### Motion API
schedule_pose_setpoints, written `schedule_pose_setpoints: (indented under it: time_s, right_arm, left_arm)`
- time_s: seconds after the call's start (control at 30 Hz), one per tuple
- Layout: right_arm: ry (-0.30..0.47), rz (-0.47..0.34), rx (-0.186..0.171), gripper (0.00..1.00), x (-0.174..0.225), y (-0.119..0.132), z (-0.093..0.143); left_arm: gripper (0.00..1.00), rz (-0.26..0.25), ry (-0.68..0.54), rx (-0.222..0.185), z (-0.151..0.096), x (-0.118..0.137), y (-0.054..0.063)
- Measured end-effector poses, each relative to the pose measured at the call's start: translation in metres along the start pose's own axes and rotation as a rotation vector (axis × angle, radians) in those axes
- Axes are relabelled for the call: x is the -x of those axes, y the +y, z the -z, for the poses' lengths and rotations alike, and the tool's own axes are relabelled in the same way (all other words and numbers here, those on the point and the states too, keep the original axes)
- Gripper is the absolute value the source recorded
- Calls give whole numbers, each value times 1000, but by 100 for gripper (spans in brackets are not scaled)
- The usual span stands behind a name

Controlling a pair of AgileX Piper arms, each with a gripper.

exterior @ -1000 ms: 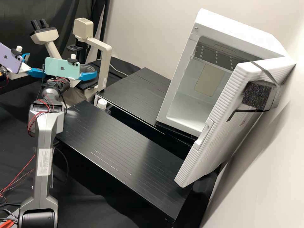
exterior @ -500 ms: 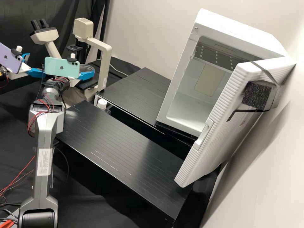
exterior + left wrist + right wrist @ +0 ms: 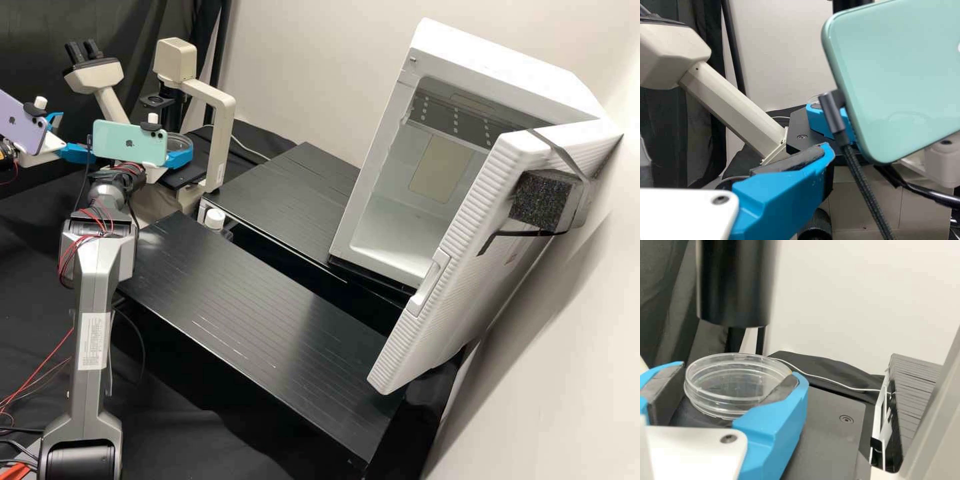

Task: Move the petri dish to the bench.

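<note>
The petri dish is gripped by its sides between the blue fingers of the right gripper, over the stage of the inverted microscope; whether the stage is touched cannot be told. The microscope is placed beyond the far left corner of the black counter. The left gripper is held wide, near the microscope's eyepiece side.

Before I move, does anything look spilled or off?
No spill or damage is visible. The petri dish looks intact in the right hand. One oddity: a dark foam block strapped to the open white door, seemingly improvised.
</note>
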Motion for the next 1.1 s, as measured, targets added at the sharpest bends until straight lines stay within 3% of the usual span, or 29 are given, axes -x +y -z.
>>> schedule_pose_setpoints:
  time_s: [0.73, 0.9, 1.1]
  right_arm:
    - [20, -6, -4, 0, 9, 7, -5]
    - [48, -28, -21, 0, 24, 19, -12]
    - [88, -59, -68, 0, 49, 37, -15]
  left_arm:
    - [100, 0, 0, 0, 0, 0, 0]
    - [100, 0, 0, 0, 0, 0, 0]
    - [100, 0, 0, 0, 0, 0, 0]
